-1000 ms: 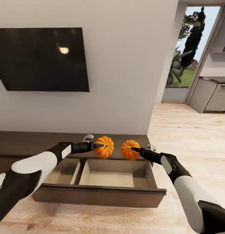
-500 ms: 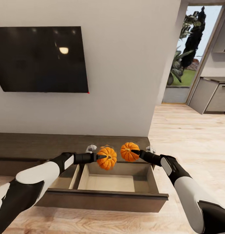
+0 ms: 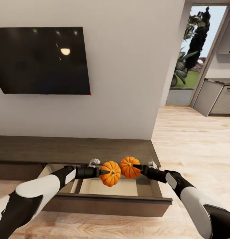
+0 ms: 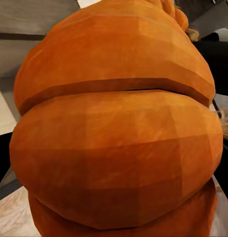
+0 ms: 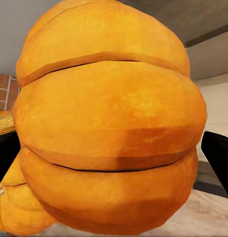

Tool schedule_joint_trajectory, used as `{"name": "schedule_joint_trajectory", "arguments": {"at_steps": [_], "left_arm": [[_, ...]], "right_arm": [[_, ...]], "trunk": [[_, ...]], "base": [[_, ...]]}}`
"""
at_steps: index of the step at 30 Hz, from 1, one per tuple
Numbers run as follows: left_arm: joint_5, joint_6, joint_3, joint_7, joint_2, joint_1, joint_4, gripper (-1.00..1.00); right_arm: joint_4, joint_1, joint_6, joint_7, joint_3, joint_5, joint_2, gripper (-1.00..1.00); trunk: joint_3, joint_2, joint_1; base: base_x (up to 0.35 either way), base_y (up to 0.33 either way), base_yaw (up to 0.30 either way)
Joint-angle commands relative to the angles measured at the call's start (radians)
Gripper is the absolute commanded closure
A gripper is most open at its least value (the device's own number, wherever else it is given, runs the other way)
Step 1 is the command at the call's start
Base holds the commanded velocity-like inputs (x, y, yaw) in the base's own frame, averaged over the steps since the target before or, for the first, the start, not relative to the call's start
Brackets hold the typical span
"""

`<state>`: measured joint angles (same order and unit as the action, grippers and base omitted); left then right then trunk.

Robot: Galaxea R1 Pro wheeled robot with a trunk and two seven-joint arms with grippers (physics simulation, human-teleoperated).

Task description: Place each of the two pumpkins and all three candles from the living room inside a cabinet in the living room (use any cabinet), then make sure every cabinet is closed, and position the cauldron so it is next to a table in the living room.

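Observation:
Two orange ribbed pumpkins hang side by side over the open drawer [image 3: 128, 187] of the long dark brown cabinet [image 3: 61, 149]. My left gripper [image 3: 106, 172] is shut on the left pumpkin [image 3: 111, 174], whose ribs loom large in the left wrist view [image 4: 119, 128]. My right gripper [image 3: 135, 167] is shut on the right pumpkin [image 3: 128, 167], seen close in the right wrist view [image 5: 109, 123]. The two pumpkins nearly touch. The candles, the cauldron and the table are out of view.
A black TV [image 3: 41, 61] hangs on the white wall above the cabinet. The pulled-out drawer has a divider [image 3: 76, 186] and a pale bare bottom. Light plank floor [image 3: 194, 139] runs right toward a doorway and grey kitchen cupboards [image 3: 217, 96].
Both arms have come down and inward, bringing the two pumpkins lower over the drawer and closer together. The head view tilted slightly earlier on.

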<state>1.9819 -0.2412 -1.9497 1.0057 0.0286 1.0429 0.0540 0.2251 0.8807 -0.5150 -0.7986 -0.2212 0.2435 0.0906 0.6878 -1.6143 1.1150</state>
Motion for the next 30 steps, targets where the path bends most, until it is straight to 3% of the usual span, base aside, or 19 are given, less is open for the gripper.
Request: {"name": "schedule_joint_trajectory", "arguments": {"at_steps": [1,2,7,11,30], "left_arm": [[0.017,0.001,0.067,0.001,0.000,0.000,-0.001,1.00],[0.020,-0.007,0.067,0.003,0.001,0.001,0.000,1.00],[0.022,-0.005,0.067,0.004,0.002,0.002,-0.005,1.00],[0.022,-0.006,0.067,0.005,0.007,0.002,-0.012,1.00],[0.020,-0.012,0.070,-0.003,0.016,0.003,-0.017,1.00]], "right_arm": [[-0.011,-0.001,-0.008,-0.017,0.023,-0.001,-0.009,1.00],[-0.043,-0.002,-0.008,-0.061,0.023,-0.002,0.000,1.00],[-0.052,-0.002,-0.007,-0.071,0.023,-0.004,0.028,1.00],[-0.052,-0.002,-0.007,-0.071,0.023,-0.004,0.031,1.00],[-0.052,-0.002,-0.007,-0.071,0.023,-0.004,0.038,1.00]], "trunk": [[0.000,0.000,0.000],[0.000,0.000,0.000],[0.000,0.000,0.000],[0.000,0.000,0.000],[0.059,-0.133,0.073]], "base": [[0.000,0.000,0.000],[0.000,0.000,0.000],[0.000,0.000,0.000],[0.000,0.000,0.000],[0.000,0.000,0.000]]}}
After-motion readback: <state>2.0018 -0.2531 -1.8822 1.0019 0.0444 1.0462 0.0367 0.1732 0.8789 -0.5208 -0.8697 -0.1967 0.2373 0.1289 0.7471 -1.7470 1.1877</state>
